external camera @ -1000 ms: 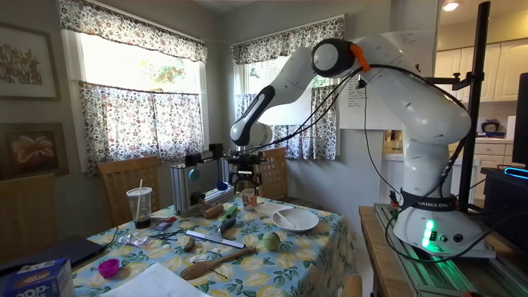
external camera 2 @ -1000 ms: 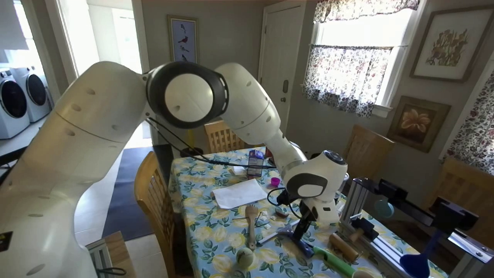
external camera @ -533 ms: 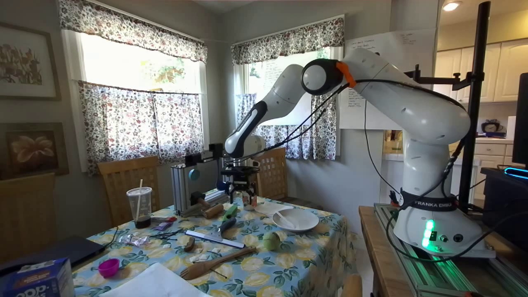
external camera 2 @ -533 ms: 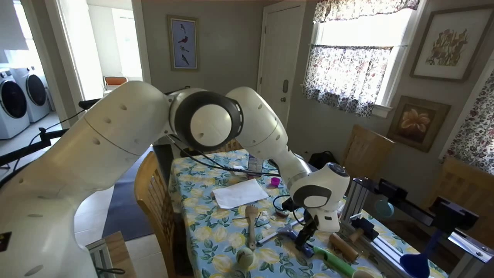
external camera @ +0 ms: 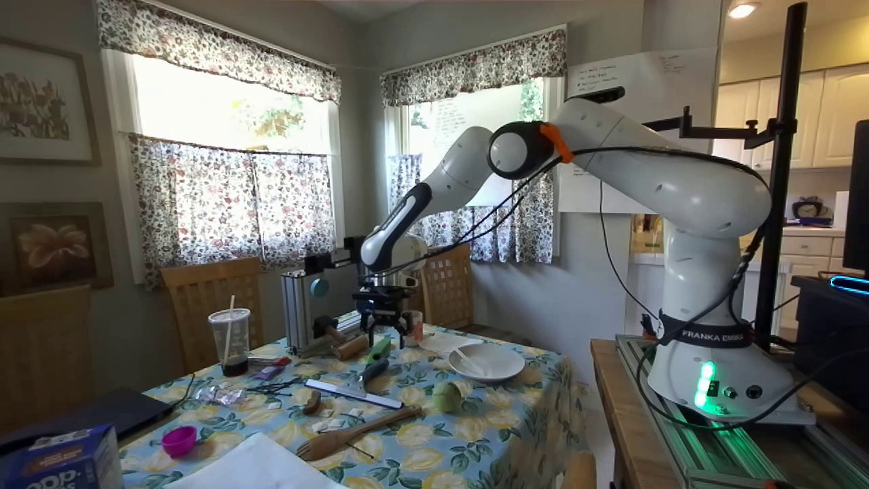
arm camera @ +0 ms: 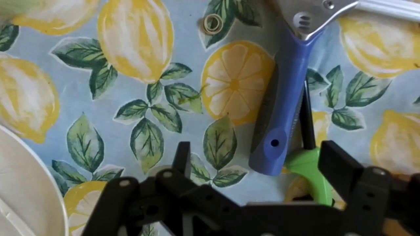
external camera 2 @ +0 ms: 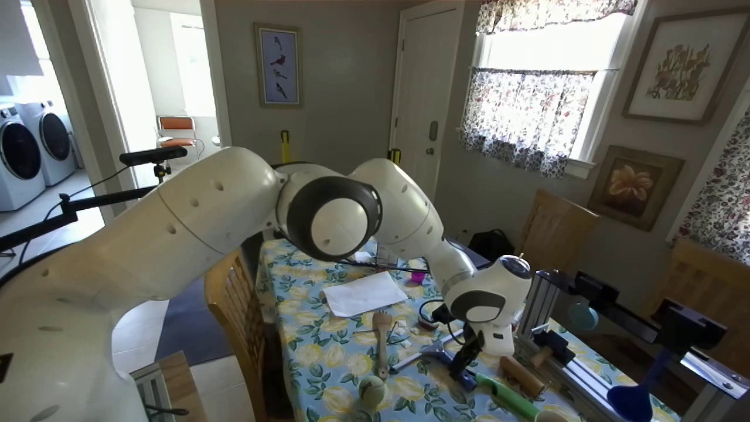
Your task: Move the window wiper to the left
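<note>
The window wiper [external camera: 354, 394] lies on the flowered tablecloth in both exterior views, with a long thin silver bar and a blue-grey handle. In an exterior view its head [external camera 2: 435, 350] shows left of my gripper. In the wrist view its handle [arm camera: 288, 95] points toward my gripper [arm camera: 256, 149], and the handle's end appears between the two fingers. My gripper [external camera: 386, 341] is open and empty, pointing down above the table near the handle end, apart from it. Part of the bar lies outside the wrist view.
A green-handled tool [arm camera: 311, 168] lies close beside the wiper handle. A white plate [external camera: 506, 367], a patterned cup [external camera: 415, 324], a green ball-like object [external camera: 447, 398] and a wooden fork [external camera: 353, 438] stand around. A metal frame [external camera: 297, 312] with hanging tools stands behind.
The arm has lowered, and my gripper has come down and moved toward the metal frame's side, nearer the wiper handle. The wiper has not moved.
</note>
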`<state>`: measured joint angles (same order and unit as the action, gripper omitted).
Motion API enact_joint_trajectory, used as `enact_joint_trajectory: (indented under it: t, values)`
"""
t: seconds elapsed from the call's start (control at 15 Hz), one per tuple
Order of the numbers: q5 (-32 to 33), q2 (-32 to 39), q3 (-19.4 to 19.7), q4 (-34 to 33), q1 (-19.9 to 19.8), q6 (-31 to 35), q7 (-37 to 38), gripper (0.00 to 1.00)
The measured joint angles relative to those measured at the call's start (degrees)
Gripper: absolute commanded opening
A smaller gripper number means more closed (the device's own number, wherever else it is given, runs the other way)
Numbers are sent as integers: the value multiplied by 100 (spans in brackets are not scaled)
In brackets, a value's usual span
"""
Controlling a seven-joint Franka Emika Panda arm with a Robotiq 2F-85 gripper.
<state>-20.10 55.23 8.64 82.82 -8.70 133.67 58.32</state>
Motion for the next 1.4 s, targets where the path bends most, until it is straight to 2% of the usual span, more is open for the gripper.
enact_joint_trajectory:
  t: [0.2,0.33,0.67,0.8,0.87,0.93,1.0,1.07,1.27,1.4]
  values:
    - [0,203,-55,-286,-42,-89,0,100]
    - [0,324,-94,-454,-70,-184,0,94]
    - [0,624,-152,-799,-102,-297,1,93]
    - [0,742,-161,-930,-114,-323,2,87]
    - [0,797,-172,-994,-125,-346,2,72]
    - [0,847,-185,-1059,-137,-369,2,63]
    - [0,902,-203,-1128,-153,-392,3,61]
    - [0,946,-221,-1182,-167,-407,3,55]
    - [0,1061,-244,-1336,-185,-461,3,31]
    - [0,1103,-260,-1433,-192,-483,3,19]
